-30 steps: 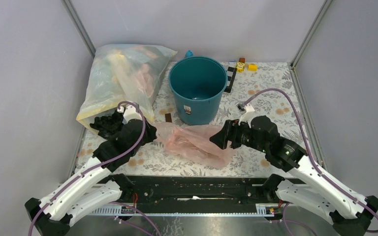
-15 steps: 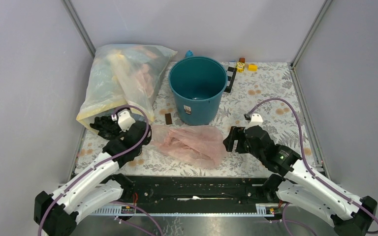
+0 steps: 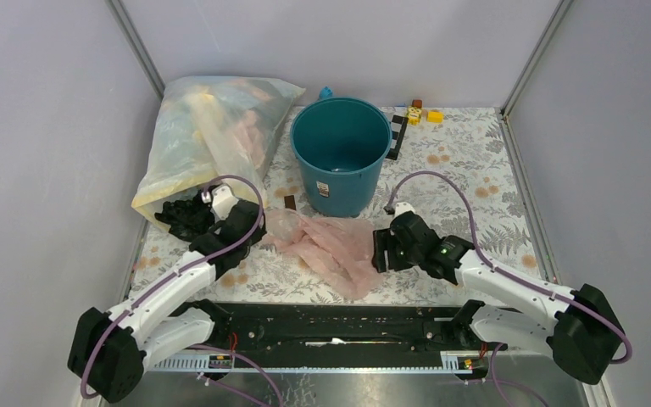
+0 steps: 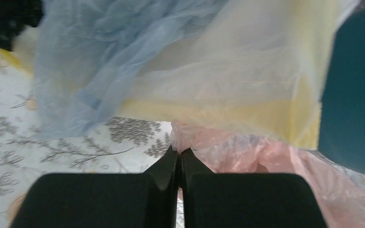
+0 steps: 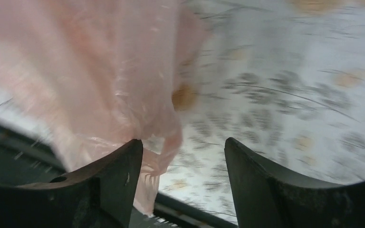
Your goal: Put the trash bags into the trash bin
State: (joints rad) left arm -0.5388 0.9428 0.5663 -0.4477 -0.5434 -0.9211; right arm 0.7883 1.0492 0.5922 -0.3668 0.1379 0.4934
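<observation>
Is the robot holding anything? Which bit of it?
The left tool pinches the crumpled pink plastic bag by its bunched-up left end. The right tool is open, holding nothing.

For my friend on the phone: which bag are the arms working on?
Find the teal trash bin. Right on its near side lies a crumpled, see-through pink bag. Unlike the bulging yellowish sack left of the bin, it is flat.

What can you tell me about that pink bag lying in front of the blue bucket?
A thin, translucent pink plastic bag, crumpled and spread loosely on the flowered table just in front of the teal bin. The left gripper is shut on its left corner; the right gripper, open, is at its right edge, with plastic against one finger.
</observation>
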